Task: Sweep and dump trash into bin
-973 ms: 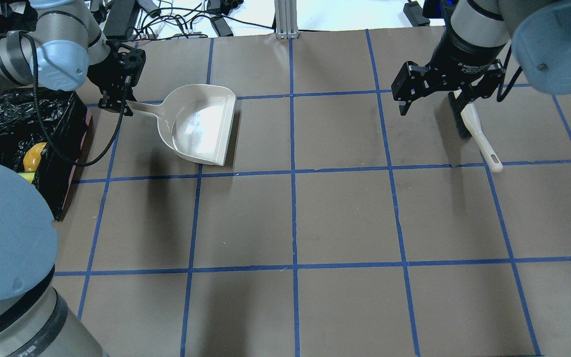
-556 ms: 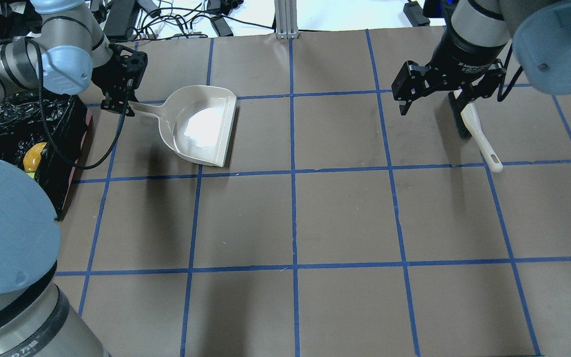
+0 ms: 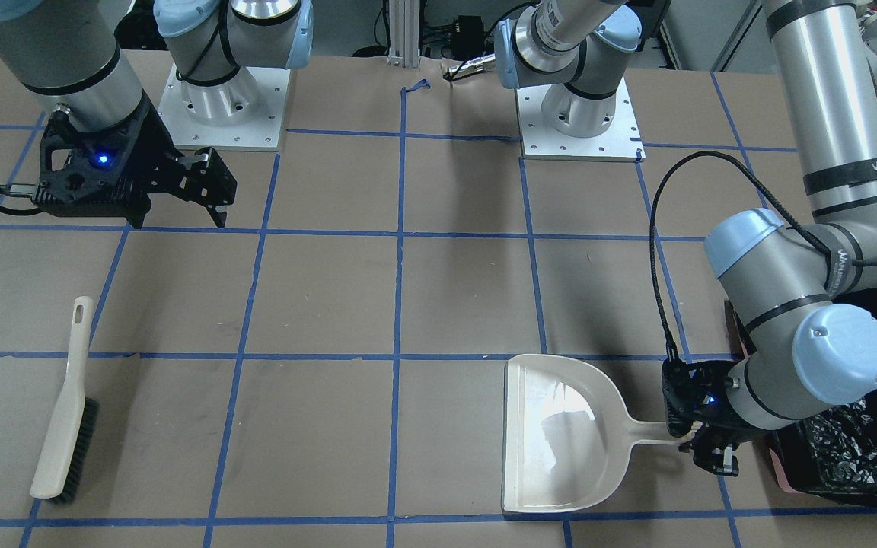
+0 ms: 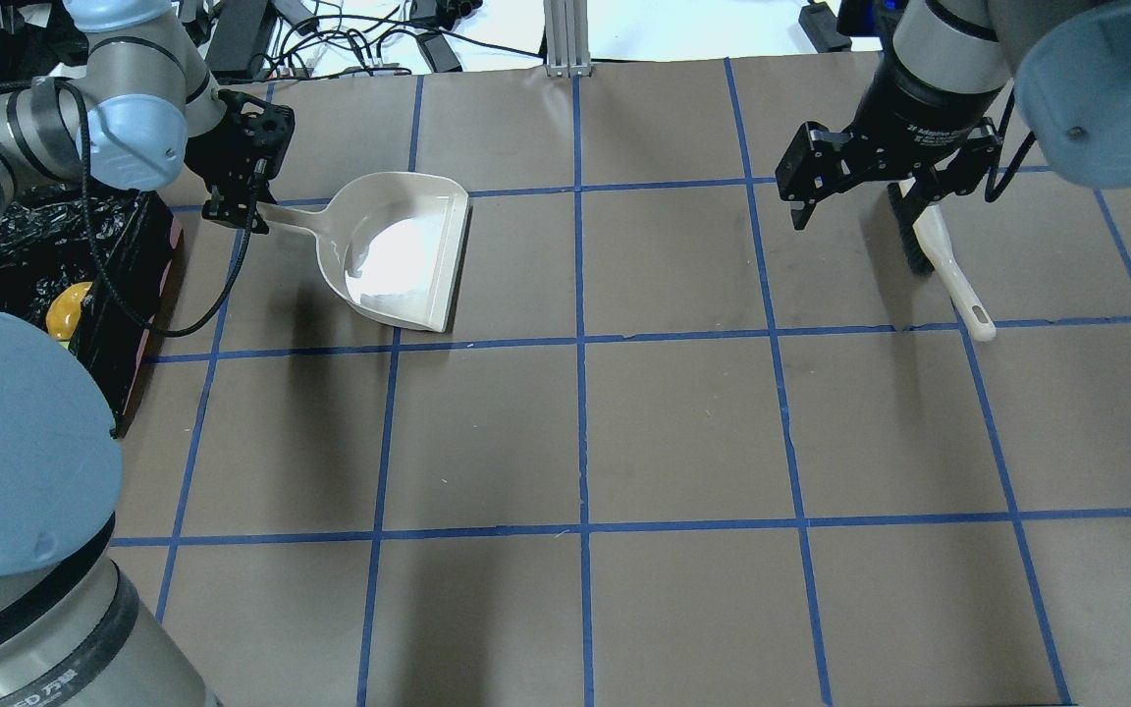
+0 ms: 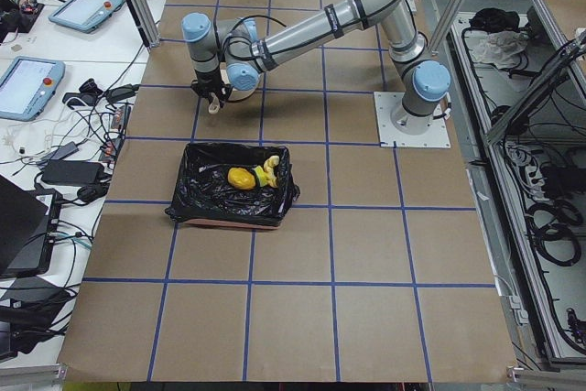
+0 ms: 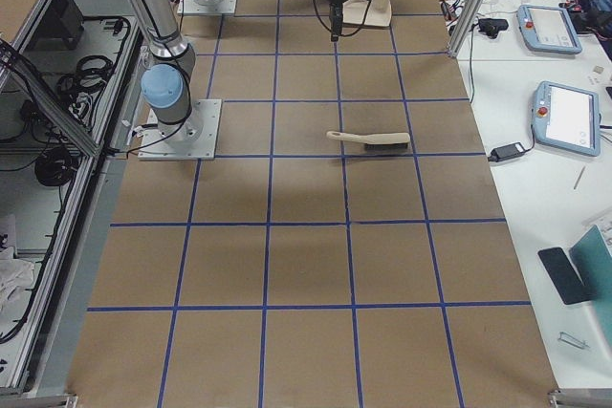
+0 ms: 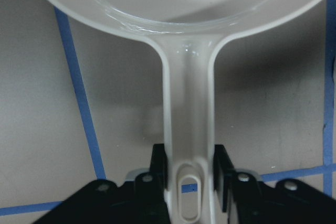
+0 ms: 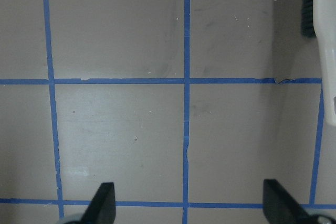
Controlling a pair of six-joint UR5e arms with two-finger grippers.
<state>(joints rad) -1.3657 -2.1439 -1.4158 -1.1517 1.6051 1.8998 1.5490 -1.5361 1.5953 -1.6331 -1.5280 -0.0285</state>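
Looking at the left wrist view first, the left gripper (image 7: 190, 174) is pinching the far end of the beige dustpan (image 4: 399, 257) by its handle, with one finger on each side of the little hang hole. The pan's open mouth points away from the bin (image 5: 190, 197), toward the middle of the table (image 4: 683, 432). I honestly can't tell if the pan is flat on the paper or lifted a touch.

The bin sits just beside that gripper at the table's end on the robot's left, pink sides with a crinkly black bag inside. The potato (image 5: 240, 178) is lying in it, and a yellow-green piece (image 5: 268, 171) is touching it. That piece is too small for me to say whether it's sponge, rind or both.

Over on the other side, the right gripper (image 3: 177, 213) hangs above the table with its fingers spread wide and nothing between them. The brush (image 3: 65, 411) lies flat on the table near it, not touching it.
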